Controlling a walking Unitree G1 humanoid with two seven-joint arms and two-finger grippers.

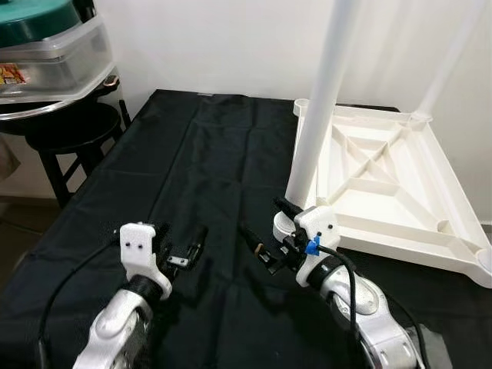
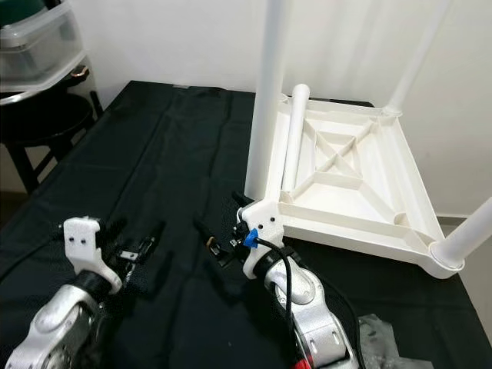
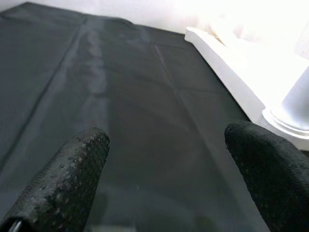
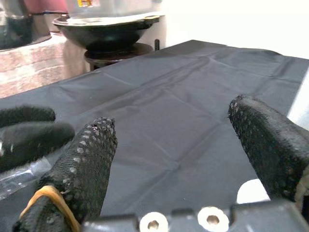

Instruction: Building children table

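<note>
Both grippers — left gripper [image 1: 187,250], right gripper [image 1: 265,234] — hover spread and empty above the black cloth [image 1: 192,169], beside the upturned white plastic tabletop [image 1: 384,184] — legs [image 1: 319,108] fitted, probably another comes next.

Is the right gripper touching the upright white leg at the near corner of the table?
Apart. In the right wrist view the right gripper has open fingers with only black cloth between; the eye views show the white leg beside it.
</note>
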